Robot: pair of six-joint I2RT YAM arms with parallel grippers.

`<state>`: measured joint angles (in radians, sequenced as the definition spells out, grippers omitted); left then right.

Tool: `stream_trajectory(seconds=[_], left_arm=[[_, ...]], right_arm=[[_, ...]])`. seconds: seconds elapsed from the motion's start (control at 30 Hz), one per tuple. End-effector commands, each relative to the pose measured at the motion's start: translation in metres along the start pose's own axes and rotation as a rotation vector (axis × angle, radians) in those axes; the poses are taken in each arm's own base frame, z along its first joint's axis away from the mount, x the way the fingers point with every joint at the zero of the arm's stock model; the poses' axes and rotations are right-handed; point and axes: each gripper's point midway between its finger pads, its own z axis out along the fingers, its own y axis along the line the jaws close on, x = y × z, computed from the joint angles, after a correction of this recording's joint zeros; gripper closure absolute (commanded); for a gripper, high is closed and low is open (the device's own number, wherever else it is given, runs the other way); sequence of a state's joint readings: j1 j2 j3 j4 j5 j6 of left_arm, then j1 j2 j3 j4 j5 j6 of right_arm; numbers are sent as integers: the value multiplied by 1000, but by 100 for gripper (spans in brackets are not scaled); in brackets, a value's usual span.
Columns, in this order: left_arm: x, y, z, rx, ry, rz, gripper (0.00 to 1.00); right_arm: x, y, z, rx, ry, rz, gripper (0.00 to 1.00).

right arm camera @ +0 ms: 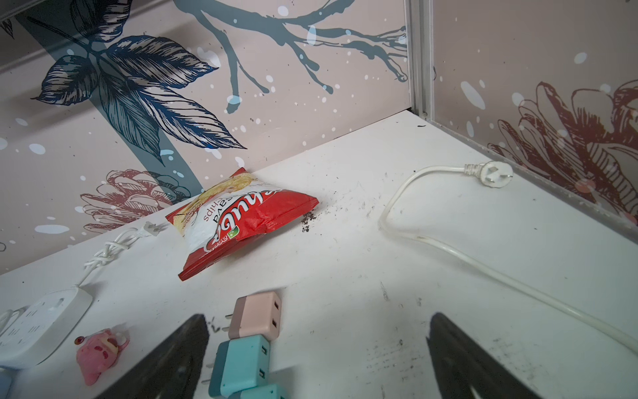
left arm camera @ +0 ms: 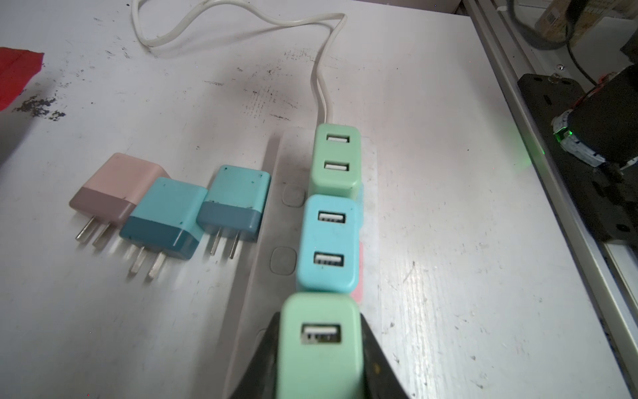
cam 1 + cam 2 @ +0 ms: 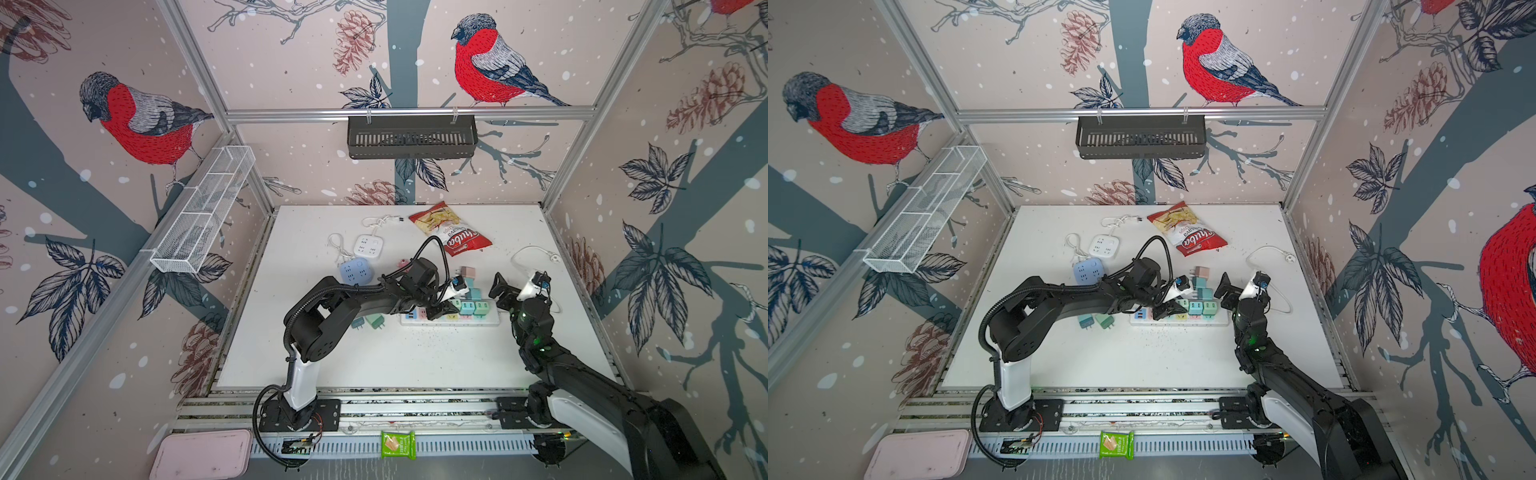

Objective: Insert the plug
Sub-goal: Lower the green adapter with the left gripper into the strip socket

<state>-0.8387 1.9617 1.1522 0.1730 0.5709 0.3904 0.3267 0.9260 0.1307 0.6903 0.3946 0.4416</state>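
Observation:
My left gripper (image 2: pixel 319 317) is shut on a mint-green plug (image 2: pixel 321 349); its black fingers (image 2: pixel 374 359) press both sides. The plug stands upright, USB port facing the camera, over the white power strip (image 2: pixel 276 165). Whether its prongs are in a socket is hidden. In line beyond it, a blue plug (image 2: pixel 328 243) and another green plug (image 2: pixel 336 160) sit in the strip. In both top views the left gripper (image 3: pixel 446 309) is low over the strip (image 3: pixel 492 321). My right gripper (image 1: pixel 317 317) hangs open and empty just right of the strip's end (image 3: pixel 1225 320).
A pink plug (image 2: pixel 117 186) and two teal plugs (image 2: pixel 165 221) lie loose behind the strip. Two more lie left of it (image 3: pixel 374 322). Farther back are a red chips bag (image 3: pixel 451 230), a white socket cube (image 3: pixel 368 245), a blue one (image 3: pixel 356 270) and a pink toy (image 1: pixel 102 349). The strip's cable (image 1: pixel 490 174) loops at the right.

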Motion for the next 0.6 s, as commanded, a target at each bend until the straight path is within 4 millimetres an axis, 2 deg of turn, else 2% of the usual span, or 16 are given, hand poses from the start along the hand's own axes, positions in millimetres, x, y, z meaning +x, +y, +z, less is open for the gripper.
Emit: stream_trajectory(seconds=[0.0, 0.57], left_arm=[[15, -3, 1, 26, 39, 1, 100], [32, 5, 7, 14, 87, -7, 100]], right_arm=[[-7, 3, -1, -15, -29, 7, 0], [-7, 3, -1, -15, -30, 8, 0]])
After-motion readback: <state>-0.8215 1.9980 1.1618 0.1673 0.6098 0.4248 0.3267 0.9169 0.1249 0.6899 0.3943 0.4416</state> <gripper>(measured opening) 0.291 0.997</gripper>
